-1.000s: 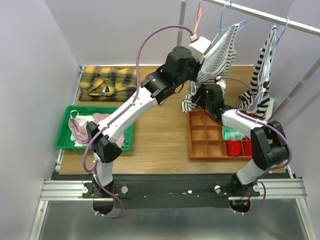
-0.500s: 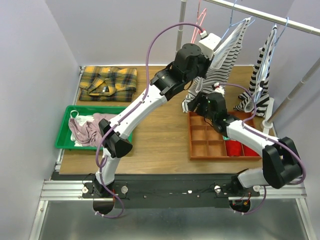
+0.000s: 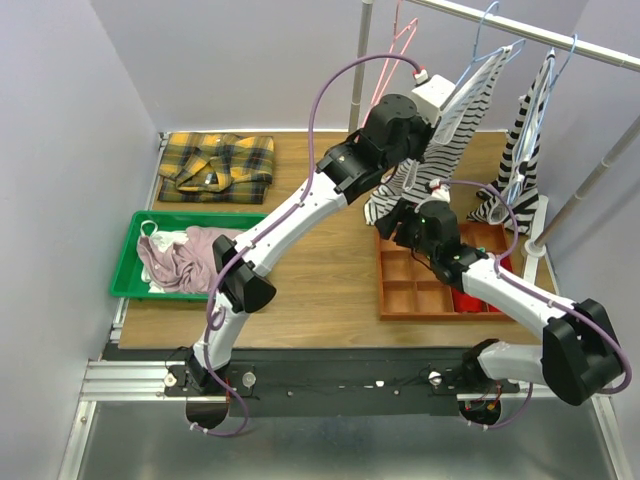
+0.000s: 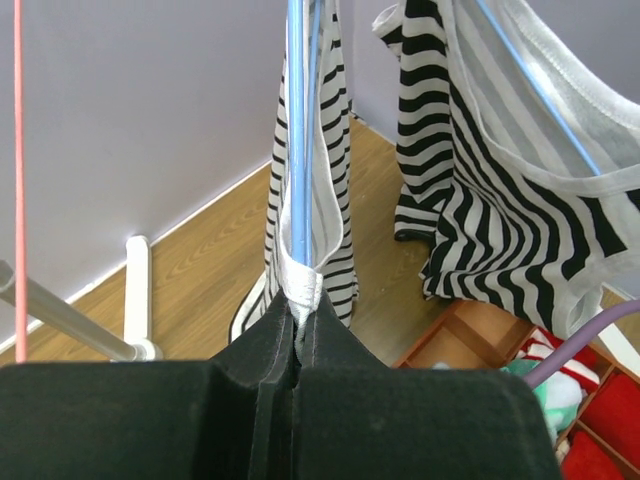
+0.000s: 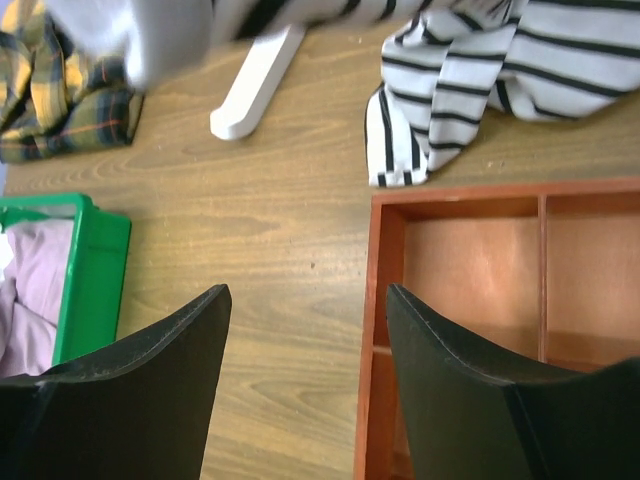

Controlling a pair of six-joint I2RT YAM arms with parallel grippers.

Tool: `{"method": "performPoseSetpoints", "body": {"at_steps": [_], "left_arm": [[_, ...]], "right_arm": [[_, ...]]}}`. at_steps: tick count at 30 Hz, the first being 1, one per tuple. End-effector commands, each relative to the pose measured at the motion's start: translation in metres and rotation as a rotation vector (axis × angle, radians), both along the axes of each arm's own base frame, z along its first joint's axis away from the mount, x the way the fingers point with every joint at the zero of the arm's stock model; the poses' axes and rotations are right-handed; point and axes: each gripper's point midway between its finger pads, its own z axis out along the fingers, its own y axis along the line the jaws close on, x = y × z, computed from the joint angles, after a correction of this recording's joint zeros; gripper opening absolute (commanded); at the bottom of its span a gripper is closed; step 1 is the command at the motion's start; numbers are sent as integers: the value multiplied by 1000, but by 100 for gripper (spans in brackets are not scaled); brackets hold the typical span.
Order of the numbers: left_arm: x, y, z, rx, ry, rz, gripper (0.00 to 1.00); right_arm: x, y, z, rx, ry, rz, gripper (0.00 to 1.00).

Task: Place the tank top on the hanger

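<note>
Left gripper (image 4: 297, 318) is pinched shut on the tank top (image 4: 335, 210) strap, garment hanging long-axis vertical just under the rail (image 3: 590, 47), while the right gripper (image 5: 303, 300) gapes empty well below the rail, farther off.

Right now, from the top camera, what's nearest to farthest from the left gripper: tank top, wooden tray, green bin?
1. tank top, pinched in the left gripper
2. wooden tray, below on the right
3. green bin, far left
</note>
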Motion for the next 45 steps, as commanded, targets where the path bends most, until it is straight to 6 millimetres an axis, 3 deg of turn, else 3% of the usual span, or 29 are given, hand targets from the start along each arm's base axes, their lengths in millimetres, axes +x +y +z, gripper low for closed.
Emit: {"method": "performPoseSetpoints", "body": {"at_steps": [1, 20, 34, 36, 43, 45], "left_arm": [[-7, -18, 33, -108, -63, -44, 0], [-8, -35, 24, -145, -33, -89, 0], [-7, -35, 32, -176, -47, -82, 10], [-7, -34, 35, -182, -52, -80, 18], [-8, -31, 44, -199, -67, -78, 30], [-9, -30, 47, -207, -68, -77, 39]], "right_arm": [[-17, 0, -9, -13, 25, 31, 72], [-25, -2, -10, -18, 23, 32, 72], [-26, -3, -10, -25, 26, 35, 72], [-25, -2, -10, -26, 26, 37, 72], [-25, -2, -9, -30, 26, 38, 72], [-25, -2, -8, -29, 25, 40, 72]]}}
